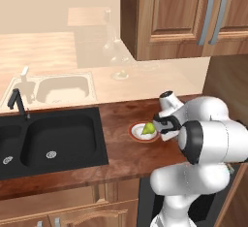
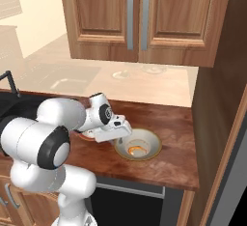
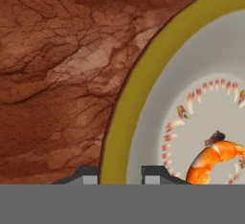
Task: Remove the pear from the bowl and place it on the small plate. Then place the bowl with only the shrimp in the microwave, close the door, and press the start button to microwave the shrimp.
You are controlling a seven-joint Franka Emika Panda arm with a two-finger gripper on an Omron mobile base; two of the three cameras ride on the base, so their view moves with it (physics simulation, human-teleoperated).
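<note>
The gripper [image 3: 119, 177] is straddling the bowl's [image 3: 119, 117] rim with parted fingers, not yet clamping. The pear [image 1: 148, 129] is lying on the small plate [image 1: 136, 135]. The shrimp [image 3: 210, 163] is sitting loose, so the stiff, probably slippery bowl needs level carrying.

Your gripper [image 3: 119, 175] sits low over the bowl [image 2: 153, 145] rim, one fingertip either side of it. Bare bench [image 2: 173, 123] lies behind and right of the bowl. A tall wood panel [image 2: 214, 99] walls off the right. Upper cabinets [image 2: 144, 17] limit headroom. The small plate [image 1: 137, 135] with the pear [image 1: 148, 129] lies just left; the sink [image 1: 53, 141] is further left.
</note>
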